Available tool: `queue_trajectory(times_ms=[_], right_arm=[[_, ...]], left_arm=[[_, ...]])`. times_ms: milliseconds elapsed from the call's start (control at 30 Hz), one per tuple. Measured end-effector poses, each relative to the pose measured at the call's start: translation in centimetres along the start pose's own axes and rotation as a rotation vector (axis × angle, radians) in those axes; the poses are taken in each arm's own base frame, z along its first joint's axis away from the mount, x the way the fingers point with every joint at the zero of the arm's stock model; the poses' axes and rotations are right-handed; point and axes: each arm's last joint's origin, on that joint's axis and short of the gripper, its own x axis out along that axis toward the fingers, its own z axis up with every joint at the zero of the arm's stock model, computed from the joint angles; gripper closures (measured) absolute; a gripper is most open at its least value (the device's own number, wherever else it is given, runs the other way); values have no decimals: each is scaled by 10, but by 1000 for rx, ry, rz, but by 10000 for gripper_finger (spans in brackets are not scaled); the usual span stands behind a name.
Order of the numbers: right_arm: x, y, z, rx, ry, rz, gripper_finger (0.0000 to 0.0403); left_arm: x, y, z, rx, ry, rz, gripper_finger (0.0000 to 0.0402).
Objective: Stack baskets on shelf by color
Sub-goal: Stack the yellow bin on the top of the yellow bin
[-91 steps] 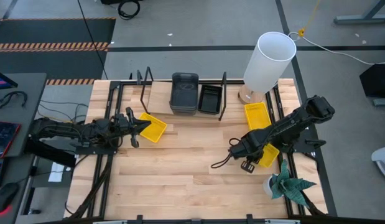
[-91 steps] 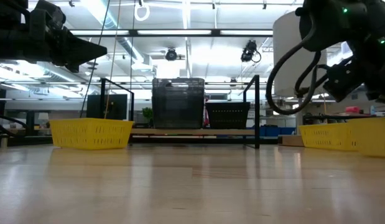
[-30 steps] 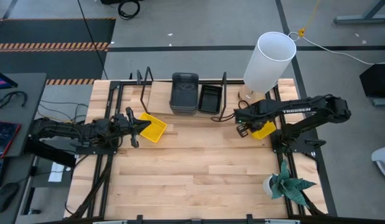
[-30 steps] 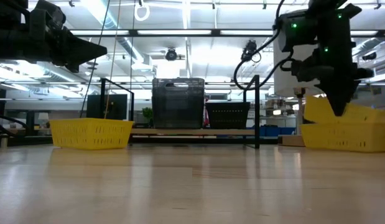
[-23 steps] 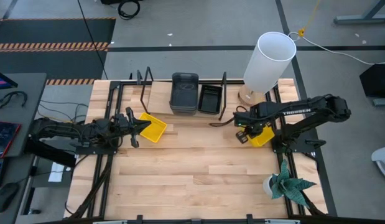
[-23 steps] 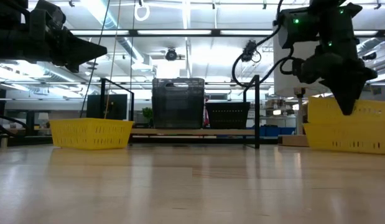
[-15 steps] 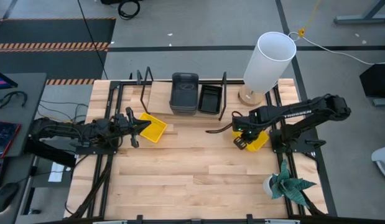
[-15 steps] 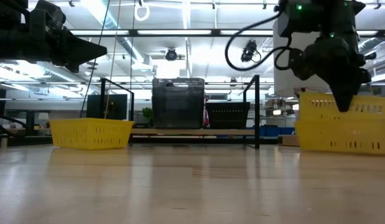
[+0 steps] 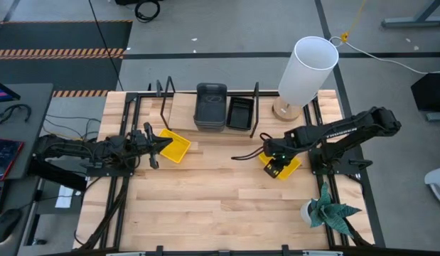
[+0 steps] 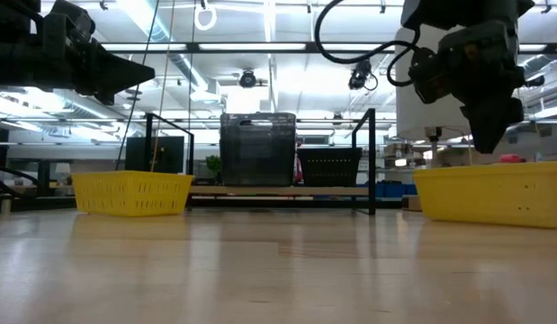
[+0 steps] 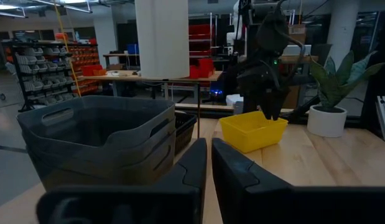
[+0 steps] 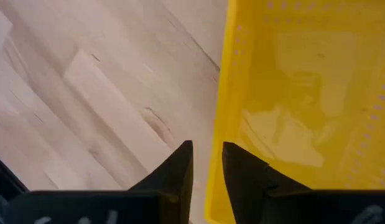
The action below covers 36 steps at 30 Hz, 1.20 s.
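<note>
Above the near rim of a yellow basket [image 12: 292,112], the right gripper [image 12: 208,162] hangs with its two fingers a narrow gap apart, both clear of the wall. From above, that basket [image 9: 285,165] sits flat on the table [image 9: 205,206] at about four o'clock from the shelf [image 9: 178,112], well apart from it, with the right gripper [image 9: 274,158] over its edge. A second yellow basket [image 9: 175,144] lies at roughly seven o'clock from the shelf, just beside the left gripper [image 9: 154,146], whose fingers, seen from its own wrist camera, stand almost together and hold nothing. On the shelf itself a stack of dark grey baskets [image 9: 211,107] stands next to a black slotted one [image 9: 240,112], leaving the board's nine o'clock end free. The yellow trays look thin-walled, perforated and light, probably stiff enough to lift by one side yet likely to tilt or swing from a single-wall pinch. The plastic looks smooth, so a firm bite well down on the wall, near the middle of a long side, seems the safest hold. Nothing about them appears fragile. A tall white cylinder [image 9: 308,70] and a potted plant [image 9: 326,210] stand off to the right of the working area.
</note>
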Motion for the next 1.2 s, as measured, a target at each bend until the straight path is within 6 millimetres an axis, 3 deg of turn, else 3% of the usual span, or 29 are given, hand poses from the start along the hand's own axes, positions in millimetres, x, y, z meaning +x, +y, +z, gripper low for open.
queue_trajectory(times_ms=[133, 300, 400, 667, 933, 1200], right_arm=[[-13, 1, 0, -12, -1, -67, 311], [-41, -1, 0, -74, -67, -292, 312], [-44, -11, -2, -87, -10, -379, 312], [-27, -40, 0, -120, 114, -436, 311], [-14, -68, 9, -66, 108, -511, 335], [10, -62, 24, -113, -46, -256, 363]], left_arm=[[0, 0, 0, 0, 0, 0, 366], [0, 0, 0, 0, 0, 0, 371], [0, 0, 0, 0, 0, 0, 374], [0, 0, 0, 0, 0, 0, 371], [0, 0, 0, 0, 0, 0, 368], [0, 0, 0, 0, 0, 0, 376]])
